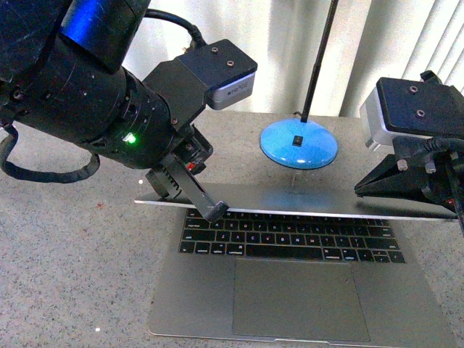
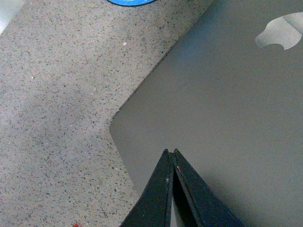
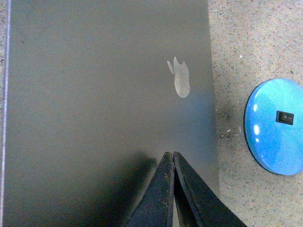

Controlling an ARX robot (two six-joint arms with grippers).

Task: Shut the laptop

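Speckled grey stone-look countertop (image 1: 65, 246) before pale curtains (image 1: 290, 43): a slim silver-grey metal laptop (image 1: 290, 297) lies at its centre, its plain lid (image 1: 304, 204) tipped forward but still steeply slanted above the black keys.

Left gripper (image 1: 214, 212) and right gripper (image 1: 358, 191) each have their black fingers pressed together into a wedge, the tips apparently resting on the lid's outer face, one towards each side of the shiny apple logo (image 3: 179, 78). A round blue lamp base (image 1: 299, 143) with a black switch stands just behind. The lid looks thin, stiff and smooth, so tips may slide. Gripping it seems unnecessary; level downward pressure near the free edge should fold it, eased gently, since the screen underneath is fragile.
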